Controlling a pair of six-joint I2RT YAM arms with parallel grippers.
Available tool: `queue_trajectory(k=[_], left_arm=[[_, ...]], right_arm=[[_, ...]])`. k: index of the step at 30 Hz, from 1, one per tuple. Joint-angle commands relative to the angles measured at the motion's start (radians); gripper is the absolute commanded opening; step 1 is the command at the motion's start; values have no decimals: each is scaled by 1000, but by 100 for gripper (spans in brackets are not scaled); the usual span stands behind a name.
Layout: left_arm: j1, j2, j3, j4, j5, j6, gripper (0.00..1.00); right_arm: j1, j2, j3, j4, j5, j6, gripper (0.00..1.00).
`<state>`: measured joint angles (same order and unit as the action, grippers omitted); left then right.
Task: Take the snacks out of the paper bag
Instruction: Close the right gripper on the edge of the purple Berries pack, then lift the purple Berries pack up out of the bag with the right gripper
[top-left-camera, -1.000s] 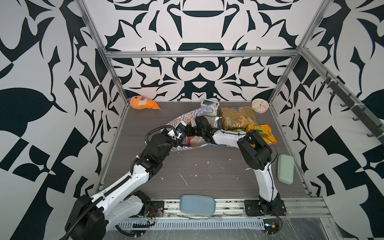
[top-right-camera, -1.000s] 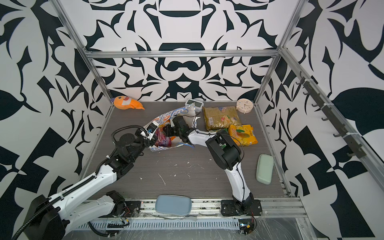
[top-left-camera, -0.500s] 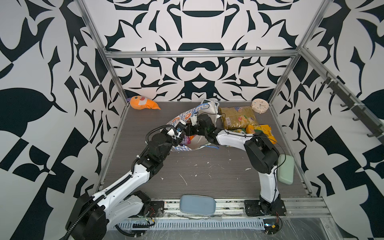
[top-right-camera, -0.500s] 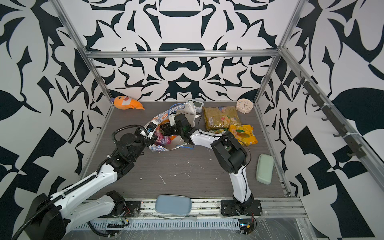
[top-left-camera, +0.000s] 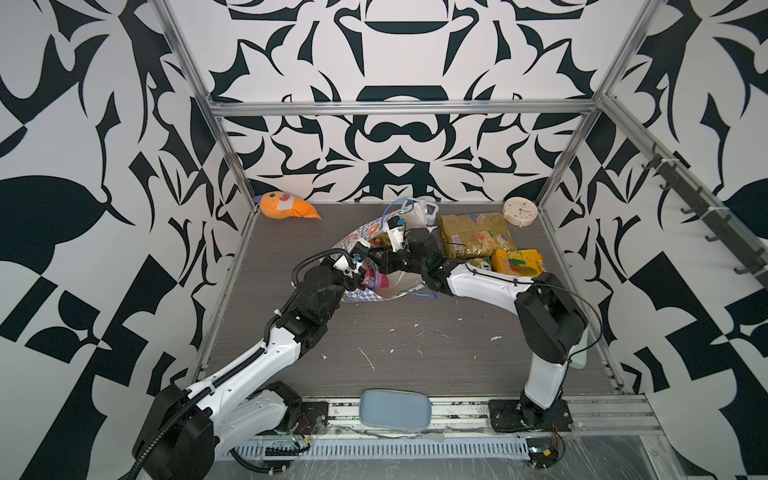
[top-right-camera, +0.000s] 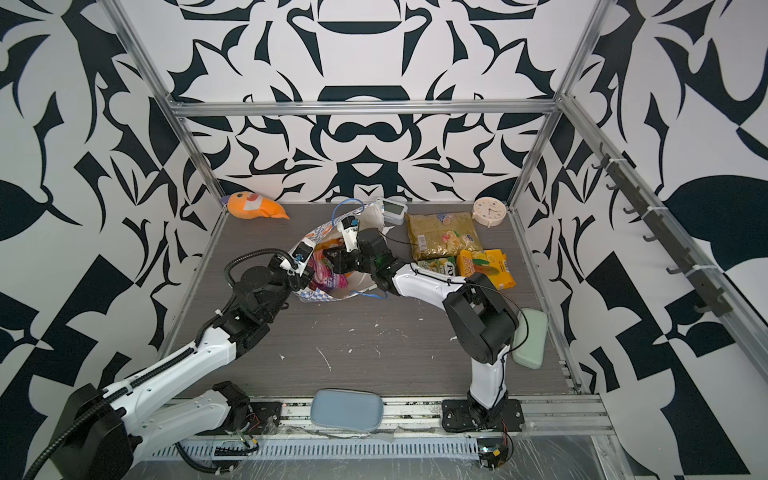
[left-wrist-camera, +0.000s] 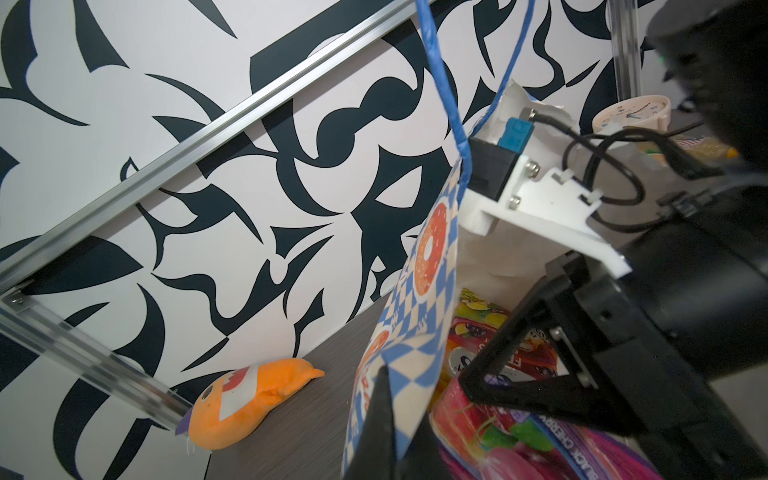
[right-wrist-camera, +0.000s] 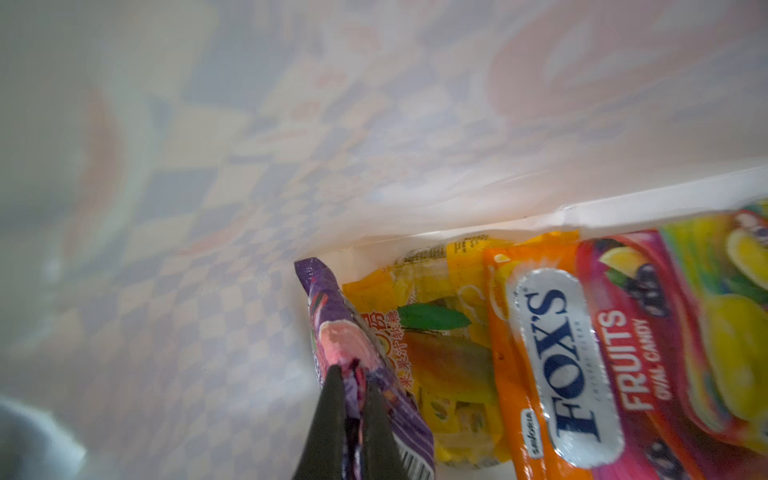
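Here, grey wood-grain tabletop (top-left-camera: 415, 332), patterned walls (top-left-camera: 395, 62) — right pincer (right-wrist-camera: 351, 372) nips purple packet (right-wrist-camera: 332, 316); left pincer (left-wrist-camera: 401, 415) seemingly clamps paper bag (left-wrist-camera: 432, 257).

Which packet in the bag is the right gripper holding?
The purple packet: the right gripper is shut on its edge. The orange FOX'S packet and yellow mango packet beside it lie free.
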<state>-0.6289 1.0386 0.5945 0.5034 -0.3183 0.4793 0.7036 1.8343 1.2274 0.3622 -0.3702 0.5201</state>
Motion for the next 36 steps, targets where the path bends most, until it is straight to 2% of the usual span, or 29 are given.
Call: queue_trajectory(k=[1,16,28,36], left_arm=[[-8,4,-6,61,10,5,0],[-8,0,-6,63,-2,8,0],[-8,-3,4,43,-13,7,0],[-8,-1,10,44,-20,3,0]], right_arm=[[-10,-81,-4,41,27,-49,0],[-12,-244,-52,-3,66,-177,0],[-13,-333,-16,-88,87,-216,0],[-12,-420,-28,-166,88,-325,0]])
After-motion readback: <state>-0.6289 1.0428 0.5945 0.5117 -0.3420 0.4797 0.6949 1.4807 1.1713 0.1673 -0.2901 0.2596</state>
